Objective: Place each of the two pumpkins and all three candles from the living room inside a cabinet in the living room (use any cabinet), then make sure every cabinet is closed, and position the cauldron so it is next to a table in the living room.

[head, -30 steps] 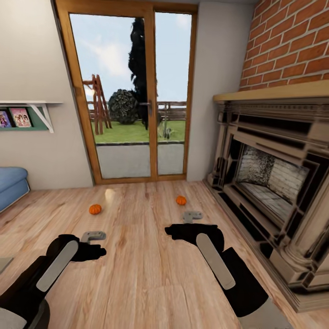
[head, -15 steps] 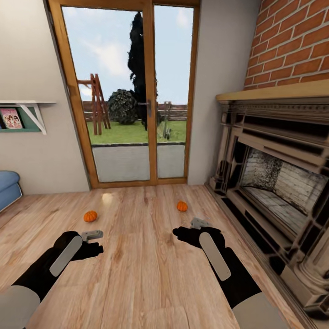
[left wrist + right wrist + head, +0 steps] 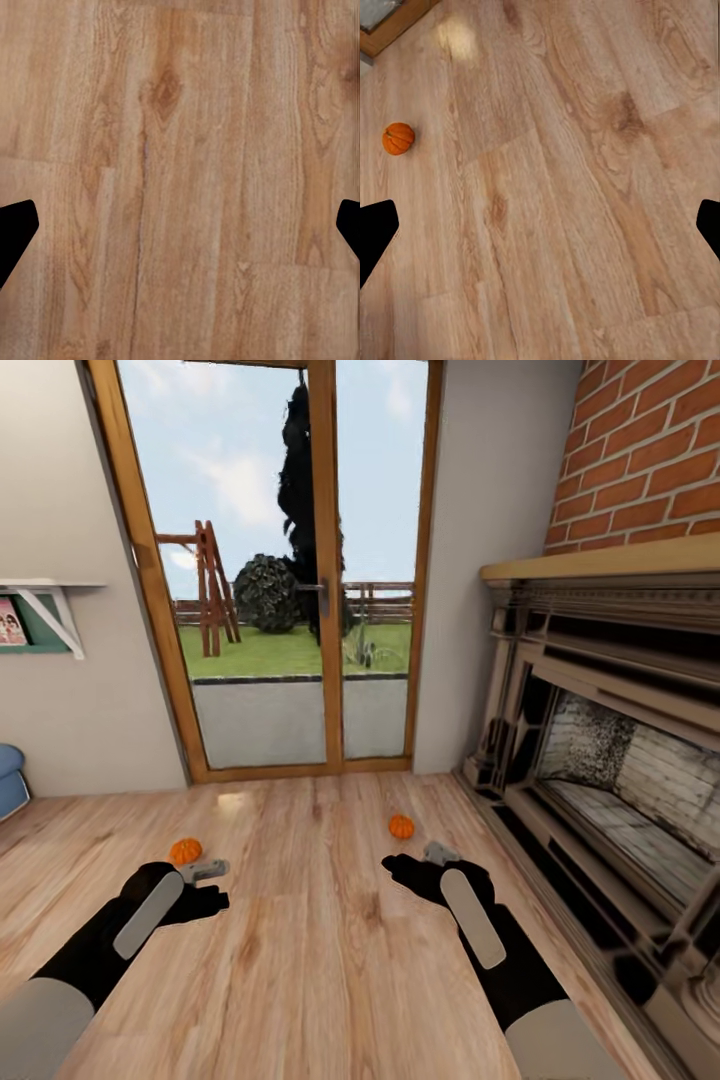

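Two pumpkins sat on the wood floor (image 3: 300, 960) before the glass door (image 3: 290, 580): one (image 3: 185, 850) just beyond the left gripper (image 3: 205, 870), the other (image 3: 401, 826) just beyond the right gripper (image 3: 440, 853). Both grippers hung spread wide, holding nothing. The fireplace (image 3: 610, 760) stood to the right.

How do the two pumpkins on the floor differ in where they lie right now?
The left pumpkin lies right at the left tool; the right pumpkin lies apart from the right tool. The right pumpkin is nearer the fireplace, the left nearer the shelf wall. Both are orange, ribbed, on bare floorboards.
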{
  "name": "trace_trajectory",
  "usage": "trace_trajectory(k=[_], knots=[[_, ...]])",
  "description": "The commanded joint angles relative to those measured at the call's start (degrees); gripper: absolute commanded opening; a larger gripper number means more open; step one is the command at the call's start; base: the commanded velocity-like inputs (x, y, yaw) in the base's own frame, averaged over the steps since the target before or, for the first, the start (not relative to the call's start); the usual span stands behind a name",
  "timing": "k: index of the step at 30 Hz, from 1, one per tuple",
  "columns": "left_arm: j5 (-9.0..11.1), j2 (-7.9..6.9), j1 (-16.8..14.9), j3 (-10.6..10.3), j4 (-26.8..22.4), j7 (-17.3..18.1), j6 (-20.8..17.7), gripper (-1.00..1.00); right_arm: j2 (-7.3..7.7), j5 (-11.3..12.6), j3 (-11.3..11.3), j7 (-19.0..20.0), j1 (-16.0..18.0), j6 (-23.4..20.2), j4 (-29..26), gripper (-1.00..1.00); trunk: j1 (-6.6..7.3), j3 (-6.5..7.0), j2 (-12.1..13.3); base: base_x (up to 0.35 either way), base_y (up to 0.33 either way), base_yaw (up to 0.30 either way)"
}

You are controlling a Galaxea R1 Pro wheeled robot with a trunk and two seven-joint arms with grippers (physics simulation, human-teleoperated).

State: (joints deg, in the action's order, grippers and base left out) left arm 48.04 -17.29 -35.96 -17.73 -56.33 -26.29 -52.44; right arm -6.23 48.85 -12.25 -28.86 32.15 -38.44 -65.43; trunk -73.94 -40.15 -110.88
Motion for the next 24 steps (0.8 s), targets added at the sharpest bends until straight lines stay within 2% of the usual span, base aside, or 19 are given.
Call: trace_trajectory(k=[1,6,11,17,24], knots=[[0.6,0.21,-0.2,-0.3,0.0,-0.6,0.0,1.0,-0.02,0.6,0.8,-0.6,0.1,0.0,0.1,1.0,-0.03,-0.07,0.0,0.339,0.0,0.0],[0.6,0.63,-0.4,-0.3,0.5,-0.6,0.0,1.0,-0.05,0.7,2.2,-0.8,0.1,0.1,0.7,1.0,-0.03,-0.07,0.0,0.341,0.0,0.0],[0.6,0.75,-0.6,-0.3,1.3,-0.6,0.3,1.0,-0.02,0.7,2.5,-0.9,0.1,0.1,0.8,1.0,-0.03,-0.07,0.0,0.343,0.0,0.0],[0.6,0.66,-0.5,-0.1,1.5,-0.6,0.4,1.0,-0.02,0.7,4.3,-1.0,0.0,0.1,0.8,1.0,-0.03,-0.07,0.0,0.343,0.0,0.0],[0.6,0.55,-0.5,-0.1,1.6,-0.6,0.4,1.0,-0.02,0.7,4.9,-1.0,0.0,0.1,0.8,1.0,-0.03,-0.07,0.0,0.343,0.0,0.0]])
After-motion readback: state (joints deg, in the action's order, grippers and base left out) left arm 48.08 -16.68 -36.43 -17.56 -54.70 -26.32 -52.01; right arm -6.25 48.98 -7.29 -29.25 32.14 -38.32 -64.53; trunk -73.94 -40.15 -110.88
